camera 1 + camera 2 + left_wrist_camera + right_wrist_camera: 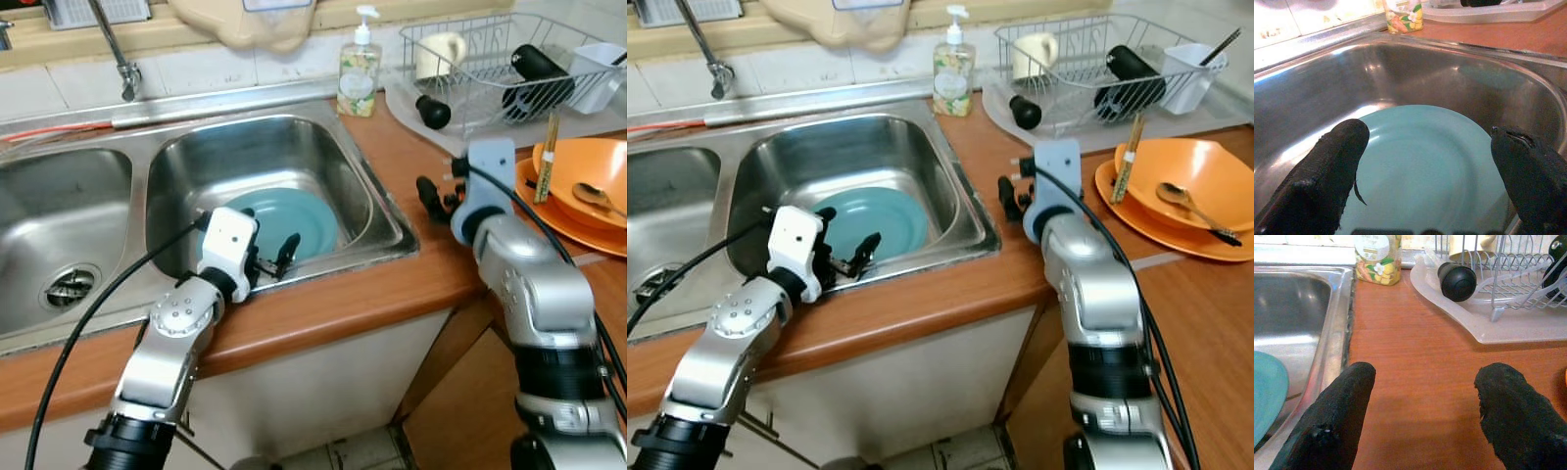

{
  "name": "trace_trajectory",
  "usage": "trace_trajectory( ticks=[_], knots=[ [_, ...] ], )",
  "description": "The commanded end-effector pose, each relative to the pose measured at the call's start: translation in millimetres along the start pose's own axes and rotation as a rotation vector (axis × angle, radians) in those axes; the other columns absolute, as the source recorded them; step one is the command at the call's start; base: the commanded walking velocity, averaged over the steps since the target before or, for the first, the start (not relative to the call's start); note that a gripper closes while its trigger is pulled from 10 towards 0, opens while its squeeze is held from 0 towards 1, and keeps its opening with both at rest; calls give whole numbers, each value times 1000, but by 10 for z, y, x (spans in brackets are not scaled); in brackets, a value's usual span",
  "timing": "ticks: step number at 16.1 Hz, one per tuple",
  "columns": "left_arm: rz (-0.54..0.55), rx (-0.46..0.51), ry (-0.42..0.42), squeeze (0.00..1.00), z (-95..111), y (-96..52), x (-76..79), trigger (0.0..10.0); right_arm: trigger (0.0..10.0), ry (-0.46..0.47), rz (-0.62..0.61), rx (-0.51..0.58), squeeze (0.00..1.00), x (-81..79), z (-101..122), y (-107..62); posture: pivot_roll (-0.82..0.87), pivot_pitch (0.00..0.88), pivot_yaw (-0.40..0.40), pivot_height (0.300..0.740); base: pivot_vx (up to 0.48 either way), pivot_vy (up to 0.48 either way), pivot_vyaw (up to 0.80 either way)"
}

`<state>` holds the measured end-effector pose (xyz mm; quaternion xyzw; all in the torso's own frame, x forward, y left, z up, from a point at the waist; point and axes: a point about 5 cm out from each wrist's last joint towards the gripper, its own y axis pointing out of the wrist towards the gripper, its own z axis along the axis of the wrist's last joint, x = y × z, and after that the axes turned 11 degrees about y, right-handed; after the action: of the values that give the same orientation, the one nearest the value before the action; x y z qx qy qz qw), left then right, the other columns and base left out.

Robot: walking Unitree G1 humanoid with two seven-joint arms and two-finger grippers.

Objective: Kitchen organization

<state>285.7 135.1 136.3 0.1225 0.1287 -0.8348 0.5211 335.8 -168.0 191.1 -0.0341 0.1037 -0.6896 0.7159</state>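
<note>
at the far left lies the shallow steel sink basin with a round slotted drain [71, 285], and above it a chrome tap [116, 49] leans over the divider. next comes the deeper stainless steel sink basin [201, 162], where a round teal plate [294, 220] lies flat on the bottom. the left gripper [274, 261] hangs over the near rim of this basin, just above the near edge of the plate, its two black fingers [1327, 176] spread wide with nothing between them. behind the basin's right corner stands a clear pump bottle of soap with a flowered label [360, 70] on the reddish-brown wooden counter [392, 284]. the right gripper [431, 196] hovers low over the bare counter just beside the sink's right rim, fingers [1515, 416] wide apart and empty, pointing toward the back wall. beyond it a wire dish rack on a pale plastic drip tray [490, 59] holds a cream mug, black bottles and a white tub. at the far right an orange bowl stacked on an orange plate [588, 191] carries a spoon [593, 196], with wooden chopsticks [547, 157] propped on the bowl's left rim.
</note>
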Motion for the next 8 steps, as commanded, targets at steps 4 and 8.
trace_trajectory(
  ticks=[4, 8],
  knots=[
    [0, 8, 21, 722, 11, -1, -35, 10000, 10000, 39, -98, 24, 0, 128, 71, 113, -10, 0, 41, 740, 0, 0, 0],
    [-9, 12, 23, 710, 8, -4, -20, 10000, 10000, 141, -269, 99, 0, 446, 194, 120, -17, 0, 44, 740, 0, 0, 0]
  ],
)
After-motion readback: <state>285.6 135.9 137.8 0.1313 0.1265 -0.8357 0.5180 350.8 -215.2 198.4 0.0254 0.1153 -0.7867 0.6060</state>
